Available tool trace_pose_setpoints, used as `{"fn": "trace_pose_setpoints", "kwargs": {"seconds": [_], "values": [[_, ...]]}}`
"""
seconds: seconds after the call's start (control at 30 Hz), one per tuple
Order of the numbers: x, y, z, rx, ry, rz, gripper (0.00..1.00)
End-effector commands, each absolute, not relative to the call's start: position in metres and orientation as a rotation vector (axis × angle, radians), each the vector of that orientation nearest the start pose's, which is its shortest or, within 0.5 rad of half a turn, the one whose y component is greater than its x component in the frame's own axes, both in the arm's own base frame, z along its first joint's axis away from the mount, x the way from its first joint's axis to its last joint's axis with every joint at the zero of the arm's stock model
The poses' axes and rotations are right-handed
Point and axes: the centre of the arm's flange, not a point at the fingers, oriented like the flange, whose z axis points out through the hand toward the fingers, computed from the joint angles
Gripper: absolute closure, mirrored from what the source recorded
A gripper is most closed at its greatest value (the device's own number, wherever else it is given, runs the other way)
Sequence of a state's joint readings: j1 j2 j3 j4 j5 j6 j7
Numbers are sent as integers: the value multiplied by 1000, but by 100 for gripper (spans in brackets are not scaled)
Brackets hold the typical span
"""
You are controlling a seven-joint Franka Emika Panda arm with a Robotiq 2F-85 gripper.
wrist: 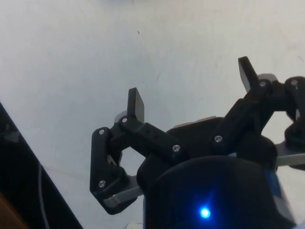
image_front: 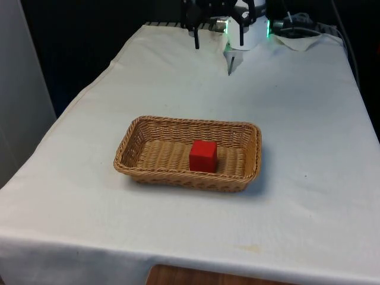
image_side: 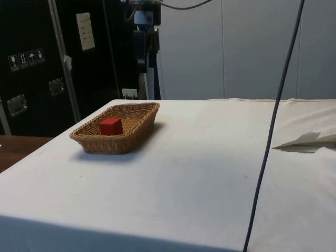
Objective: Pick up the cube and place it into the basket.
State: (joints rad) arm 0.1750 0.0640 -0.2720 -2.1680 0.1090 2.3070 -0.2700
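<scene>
Basket (image_front: 138, 155) sits mid-frame in front view, open on top, w/ red cube (image_front: 203, 155) inside right of centre. Bare cloth (image_front: 178, 225) all round it. Black cable (image_side: 273, 131) crosses side view's right, top to bottom.

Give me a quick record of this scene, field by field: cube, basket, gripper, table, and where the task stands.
cube: red, lying inside the basket, toward the front view's right
basket: wicker, rectangular, on the cloth near the table's middle
gripper: open, empty, over bare cloth, apart from the basket
table: white cloth
task state: cube already in basket
</scene>
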Motion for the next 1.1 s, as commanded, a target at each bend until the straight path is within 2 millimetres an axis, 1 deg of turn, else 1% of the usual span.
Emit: {"fn": "trace_pose_setpoints", "kwargs": {"seconds": [0.0,0.17,0.3,0.53,0.77,0.87,0.9,0.93,1.07], "values": [[548,-50,374,-3082,-168,-137,0],[543,-50,374,-3078,-228,-143,0],[544,-50,373,-3075,-258,-134,0],[543,-49,373,-3064,-367,-133,0],[538,-50,373,-3061,-404,-134,0],[531,-51,373,-3058,-403,-137,0],[535,-50,371,-3055,-400,-122,0],[529,-51,373,-3057,-403,-138,0],[517,-51,373,-3051,-404,-146,0]]}}
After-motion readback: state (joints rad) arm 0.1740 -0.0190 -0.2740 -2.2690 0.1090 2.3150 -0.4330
